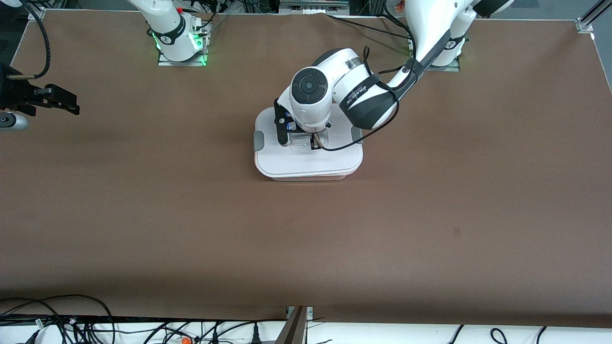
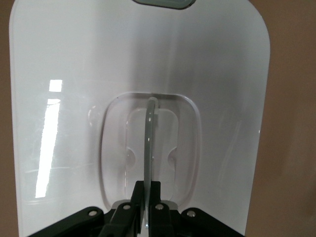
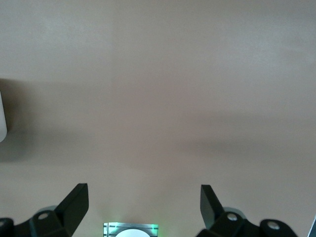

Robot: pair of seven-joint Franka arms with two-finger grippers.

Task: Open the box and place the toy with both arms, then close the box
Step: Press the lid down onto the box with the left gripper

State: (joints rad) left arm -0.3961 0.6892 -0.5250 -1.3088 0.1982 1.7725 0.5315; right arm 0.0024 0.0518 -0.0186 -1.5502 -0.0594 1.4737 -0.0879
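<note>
Box (image 1: 308, 162) mid-counter, lid (image 2: 148, 74) on, nearer left arm's end. Left gripper (image 2: 146, 197) on lid, fingers pinched tight on thin clear handle (image 2: 149, 138). Right gripper (image 3: 143, 202) waits over bare counter (image 1: 191, 215), fingers wide, holding nothing. Toy not visible. Risk: side clip (image 1: 258, 141) possibly latched; pull lifts whole box, or handle slips from fingers.

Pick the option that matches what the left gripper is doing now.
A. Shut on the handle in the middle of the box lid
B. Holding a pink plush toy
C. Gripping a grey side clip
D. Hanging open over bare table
A: in the left wrist view the left gripper is shut on the thin clear handle that stands in the recess at the centre of the white lid of the box.
</note>
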